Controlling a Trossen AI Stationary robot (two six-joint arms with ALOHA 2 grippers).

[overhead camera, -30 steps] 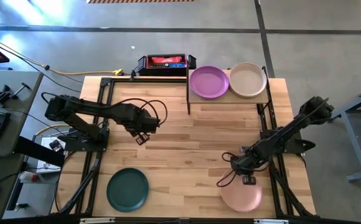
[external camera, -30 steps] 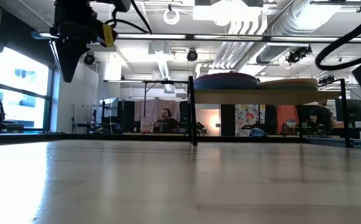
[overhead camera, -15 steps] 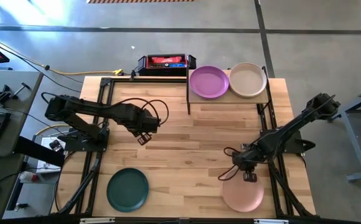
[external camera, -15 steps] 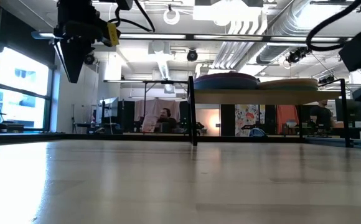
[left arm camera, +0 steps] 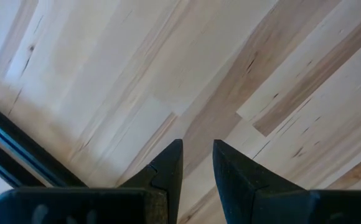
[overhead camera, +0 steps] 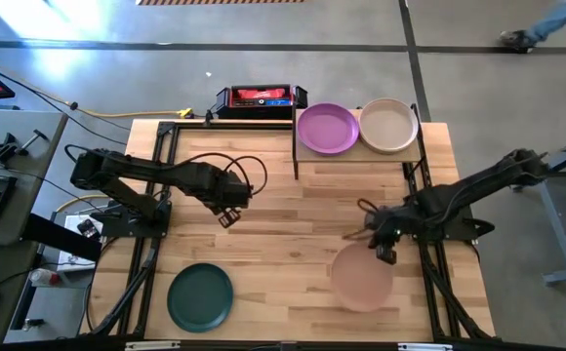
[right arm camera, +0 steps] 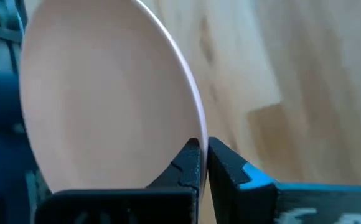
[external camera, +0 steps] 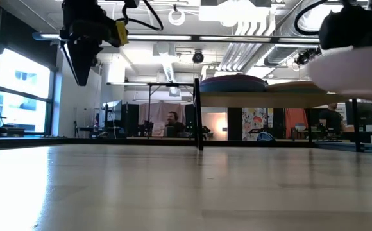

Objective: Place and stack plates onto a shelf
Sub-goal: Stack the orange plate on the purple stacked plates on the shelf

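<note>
A pink plate hangs above the table's near right part, with my right gripper shut on its far rim; the low view shows its pale underside in the air. A purple plate and a beige plate sit side by side on the shelf at the far edge. A dark green plate lies flat on the table, near left. My left gripper hovers open over bare wood left of centre, pointing down. My right gripper pinches the pink plate's rim between its two fingers, one on the upper face and one underneath. The fingers slant down from the table's far right. The plate is lifted clear and reaches out from the fingers toward the near edge.
A red and black box sits just past the far edge, left of the shelf. Thin black shelf legs stand on the table. Black frame rails run along both sides. Bare wood lies between the arms.
My right gripper has risen and drawn toward the far edge and a little left, taking the pink plate with it. The plate has come off the table near the near right corner and now hangs clear.
</note>
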